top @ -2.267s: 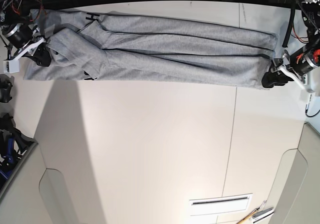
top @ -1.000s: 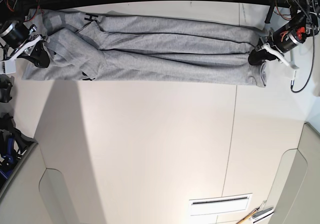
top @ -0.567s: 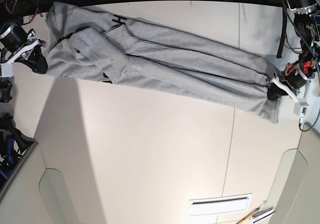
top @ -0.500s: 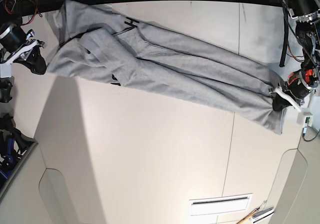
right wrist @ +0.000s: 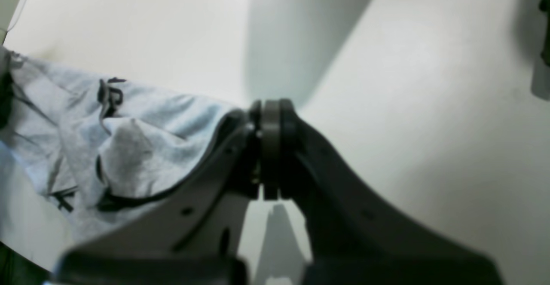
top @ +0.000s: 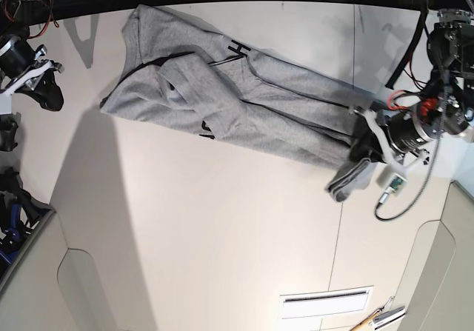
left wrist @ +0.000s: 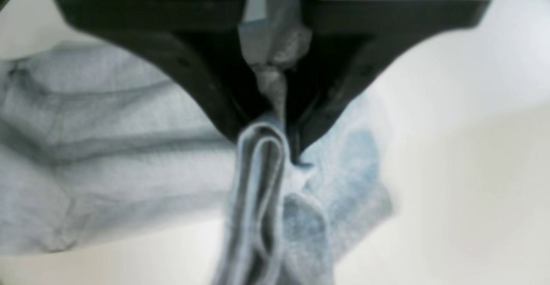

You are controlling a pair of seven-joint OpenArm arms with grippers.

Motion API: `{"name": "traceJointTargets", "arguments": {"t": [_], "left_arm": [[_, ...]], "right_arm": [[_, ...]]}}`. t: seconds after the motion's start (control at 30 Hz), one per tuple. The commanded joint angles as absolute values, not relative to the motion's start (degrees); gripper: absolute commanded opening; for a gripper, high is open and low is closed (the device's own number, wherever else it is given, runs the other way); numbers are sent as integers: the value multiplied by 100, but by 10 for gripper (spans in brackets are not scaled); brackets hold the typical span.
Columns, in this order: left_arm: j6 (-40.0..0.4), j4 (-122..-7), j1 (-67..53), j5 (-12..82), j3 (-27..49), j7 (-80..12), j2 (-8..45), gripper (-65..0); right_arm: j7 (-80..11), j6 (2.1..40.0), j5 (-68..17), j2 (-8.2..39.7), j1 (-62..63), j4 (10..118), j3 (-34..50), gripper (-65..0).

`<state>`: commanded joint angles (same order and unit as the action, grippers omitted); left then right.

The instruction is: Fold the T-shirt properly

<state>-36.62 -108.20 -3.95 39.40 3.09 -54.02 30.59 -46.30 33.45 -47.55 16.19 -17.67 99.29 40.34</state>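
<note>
Left jaws point(left wrist: 275, 130) clamped on a bunched wad of cloth: one end of the large heather-grey cotton T-shirt point(top: 237, 101), pinched between black tips, doubled edge hanging just below. Right jaws point(right wrist: 270, 147) pressed together on nothing, clear of the cloth, off at 9 o'clock of the garment in the base view point(top: 44, 87).

Outward from the left grip at 3 o'clock point(top: 370, 142): shirt already narrowed lengthwise into a long rumpled band, lying slantwise across the pale desk point(top: 222, 235) from 10 o'clock down toward 4 o'clock, held end turned back toward the middle. Scraps of black block lettering peeping from the creases near the free end.

Judged roughly halfway: lengthwise fold made but untidy; crosswise fold only begun. Left to do: bringing the held end over the free end, squaring edges, smoothing wrinkles.
</note>
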Motion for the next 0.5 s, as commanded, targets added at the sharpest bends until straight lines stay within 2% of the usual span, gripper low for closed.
{"name": "traceJointTargets", "arguments": {"t": [0.2,0.23,0.37,0.4,0.43,0.5], "left_arm": [[-3664,-10707,-576,3730,-318,-5402,2519,-650],[-3664,-10659,-576,3745,-355,-5400,2425,-620],[-3667,-10455,-626,4040,-454,-5358,2123,-347],[-3671,-10436,-672,4195,-467,-5358,2091,-313],[-3671,-10429,-711,4346,-467,-5360,2064,-307],[-3671,-10429,-784,4574,-467,-5363,2060,-307]], "right_arm": [[-4794,3345,-4849,1616,-1796,9929,4045,-650],[-4884,3345,-4915,1614,-1798,9929,4045,-650],[-5301,3350,-5065,1498,-1918,9926,4042,-636],[-5269,3350,-5083,1446,-2045,9926,4045,-552],[-5253,3347,-5124,1389,-2169,9924,4042,-477],[-5251,3367,-5223,1232,-2410,9915,4007,-391]]}}
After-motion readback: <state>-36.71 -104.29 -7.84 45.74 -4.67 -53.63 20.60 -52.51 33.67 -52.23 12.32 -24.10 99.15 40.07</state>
